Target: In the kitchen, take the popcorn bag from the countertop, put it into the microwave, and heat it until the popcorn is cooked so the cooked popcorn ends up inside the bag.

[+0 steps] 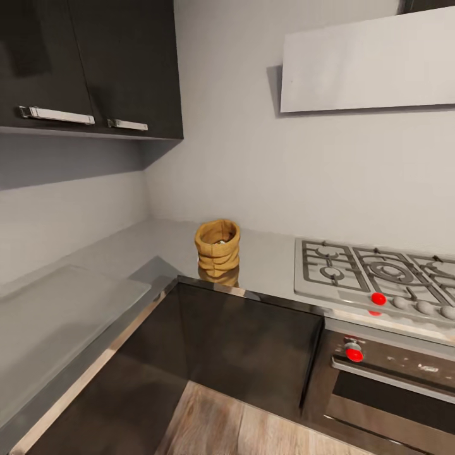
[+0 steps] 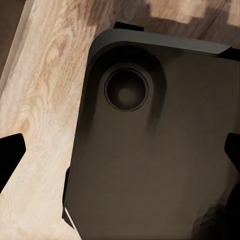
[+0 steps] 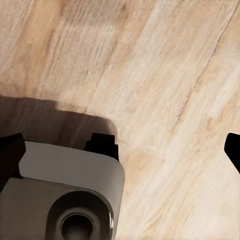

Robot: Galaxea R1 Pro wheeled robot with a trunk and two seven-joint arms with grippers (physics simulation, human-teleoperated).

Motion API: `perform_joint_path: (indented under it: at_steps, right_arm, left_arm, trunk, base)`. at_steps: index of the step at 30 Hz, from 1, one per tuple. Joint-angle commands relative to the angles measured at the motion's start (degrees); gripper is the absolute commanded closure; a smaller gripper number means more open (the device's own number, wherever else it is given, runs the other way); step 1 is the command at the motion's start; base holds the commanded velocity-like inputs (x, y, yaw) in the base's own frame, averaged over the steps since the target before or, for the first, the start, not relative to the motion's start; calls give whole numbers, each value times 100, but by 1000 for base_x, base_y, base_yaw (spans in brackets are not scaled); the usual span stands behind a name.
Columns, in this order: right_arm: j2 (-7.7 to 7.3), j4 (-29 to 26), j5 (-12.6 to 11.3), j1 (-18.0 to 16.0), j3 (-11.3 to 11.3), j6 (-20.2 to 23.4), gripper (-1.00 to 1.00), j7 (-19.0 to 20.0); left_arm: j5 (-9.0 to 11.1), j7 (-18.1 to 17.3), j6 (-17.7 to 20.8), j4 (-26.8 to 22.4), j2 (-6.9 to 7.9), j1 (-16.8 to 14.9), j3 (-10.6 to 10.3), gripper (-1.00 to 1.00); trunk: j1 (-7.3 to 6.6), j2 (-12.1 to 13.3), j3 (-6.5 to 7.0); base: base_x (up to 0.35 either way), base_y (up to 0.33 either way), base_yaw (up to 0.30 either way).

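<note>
Where the grey countertop [image 1: 272,253] turns the corner, the yellow popcorn bag [image 1: 217,247] is seen standing upright, near the gas hob [image 1: 373,272] but apart from it. Dark cabinets [image 1: 88,63] are hung above. Both wrist views are pointed down at the wood floor [image 3: 165,75]. Each gripper's fingers are spread wide, with nothing held between them.

You see bag [image 1: 217,246]: crinkled, matt, paper-like | tabletop [image 1: 272,262]: smooth brushed steel, faintly reflective | cabinets [image 1: 253,341]: dark, glossy | floor [image 3: 165,75]: pale grained wood | hob [image 1: 373,272]: metal grates
</note>
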Motion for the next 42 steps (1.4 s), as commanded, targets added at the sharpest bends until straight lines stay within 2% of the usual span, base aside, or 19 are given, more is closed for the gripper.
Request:
perform_joint_path:
  at_steps: [1, 4, 7, 9, 33, 42]
  right_arm:
    - [-8, 16, 44, -8, -49, -19, -100, 11]
    - [-16, 14, 44, -8, -46, -19, -100, 11]
    - [-17, 15, 44, -8, -46, -19, -100, 11]
    - [-19, 14, 44, -8, -43, -19, -100, 11]
    - [-55, 7, 44, -8, -47, -87, -100, 2]
    - [-22, 8, 59, -8, -31, -59, -100, 22]
  left_arm:
    - [31, 14, -5, -5, -17, 0, -1, -100]
    - [3, 15, -65, 7, -54, 0, -4, -100]
    - [23, 15, -427, 30, -70, 0, -11, -100]
    - [26, 13, -483, 33, -72, 0, -11, -100]
    - [38, -63, -446, 42, -81, 0, -6, -100]
    - [38, -62, -436, 43, -82, 0, -10, -100]
  trunk:
    - [0, -3, -5]
    - [-44, 77, 31]
    - [-44, 77, 31]
    - [-66, 117, 49]
    - [-593, 1080, 479]
    - [-791, 1441, 641]
  base:
    - [0, 0, 0]
    - [0, 0, 0]
    - [0, 0, 0]
    - [0, 0, 0]
    - [0, 0, 0]
    - [0, 0, 0]
